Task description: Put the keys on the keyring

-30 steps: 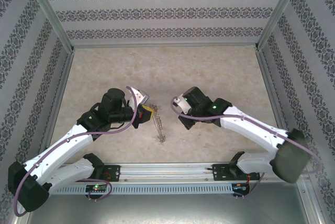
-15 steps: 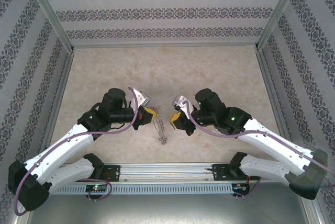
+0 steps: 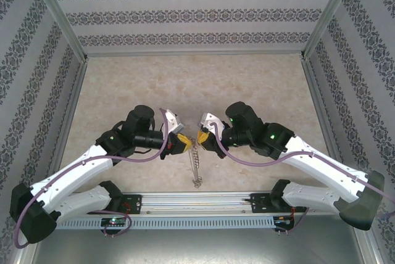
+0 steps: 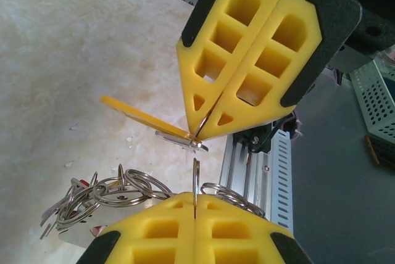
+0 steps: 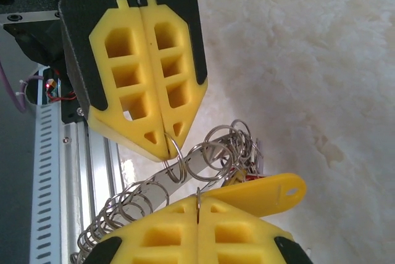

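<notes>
Beige marbled tabletop [image 3: 123, 85], patterned wallpaper walls [image 3: 185, 17]; left gripper [image 3: 184, 139], right gripper [image 3: 199, 137] each clamped on keyring [image 3: 195, 160].

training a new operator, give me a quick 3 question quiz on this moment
1. True or false: the left gripper is open.
2. What colour is the flat tag beside the right gripper? A red, B yellow, C blue.
3. Fill in: each gripper pinches a thin metal ____ of the keyring.
Key: 1 false; 2 B; 3 ring.
</notes>
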### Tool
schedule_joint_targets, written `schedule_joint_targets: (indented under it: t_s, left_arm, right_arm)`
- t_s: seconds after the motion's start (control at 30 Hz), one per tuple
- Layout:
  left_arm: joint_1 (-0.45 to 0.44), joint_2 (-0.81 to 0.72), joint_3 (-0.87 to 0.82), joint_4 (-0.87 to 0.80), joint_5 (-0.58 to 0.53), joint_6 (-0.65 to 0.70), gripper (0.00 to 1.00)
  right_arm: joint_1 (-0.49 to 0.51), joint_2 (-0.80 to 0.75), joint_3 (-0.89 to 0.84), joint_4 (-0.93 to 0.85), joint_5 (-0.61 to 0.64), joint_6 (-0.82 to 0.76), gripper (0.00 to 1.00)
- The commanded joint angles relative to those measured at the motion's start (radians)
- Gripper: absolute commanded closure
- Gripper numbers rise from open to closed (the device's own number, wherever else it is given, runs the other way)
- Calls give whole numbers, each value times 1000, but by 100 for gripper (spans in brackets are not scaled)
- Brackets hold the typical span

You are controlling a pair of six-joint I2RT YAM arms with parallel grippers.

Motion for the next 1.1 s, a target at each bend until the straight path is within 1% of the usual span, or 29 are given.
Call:
schedule_joint_targets:
  t_s: [0.0,0.23,0.43,0.77,1.07]
  left_arm:
    - [-12,25,63,39,52,46,100]
    - [-12,69,84,41,55,58,100]
    - [-12,67,77,46,52,61,100]
    - [-12,52,63,46,52,69,100]
    - [-12,44,59,53,58,66,100]
  right_arm:
    - [15,-4,28,-24,-1,-51,100]
    - [15,-3,21,-16,-47,-58,100]
    - [15,-1,25,-10,-60,-57,100]
    - [15,-36,16,-43,-39,-42,100]
    - [20,-25,24,-43,-55,-43,100]
